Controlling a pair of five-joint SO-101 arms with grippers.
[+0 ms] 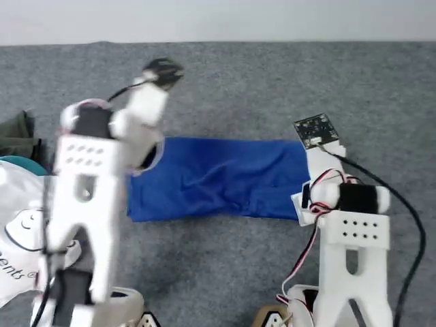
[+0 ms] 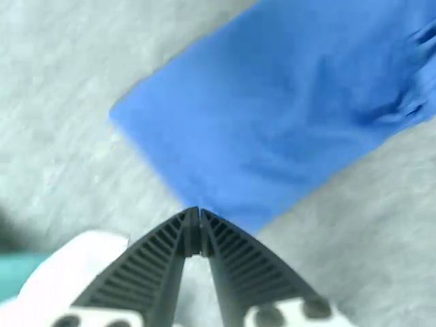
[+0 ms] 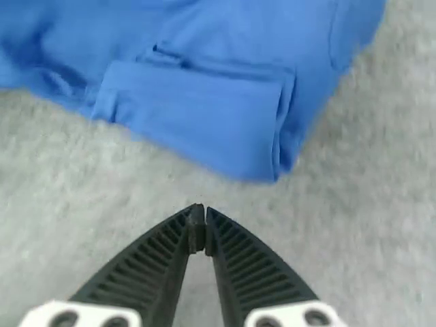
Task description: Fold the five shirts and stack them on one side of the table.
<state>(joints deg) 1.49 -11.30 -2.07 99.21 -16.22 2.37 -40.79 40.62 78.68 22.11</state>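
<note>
A blue shirt (image 1: 218, 178) lies folded into a long strip across the middle of the grey table. The left arm (image 1: 129, 122) stands over its left end. In the left wrist view my left gripper (image 2: 199, 216) is shut, its tips just at the near edge of the blue shirt (image 2: 286, 116), close to a corner, with nothing seen between them. The right arm (image 1: 334, 194) stands at the strip's right end. My right gripper (image 3: 197, 212) is shut over bare grey table, a little short of the blue shirt's (image 3: 204, 102) folded end with its doubled layers.
At the table's left edge lie a white printed shirt (image 1: 20, 235), a teal garment (image 1: 20, 163) and a dark green one (image 1: 17, 133). White cloth (image 2: 61, 269) and teal cloth (image 2: 13, 276) show beside the left gripper. Grey table (image 1: 272, 88) stretches behind and in front of the strip.
</note>
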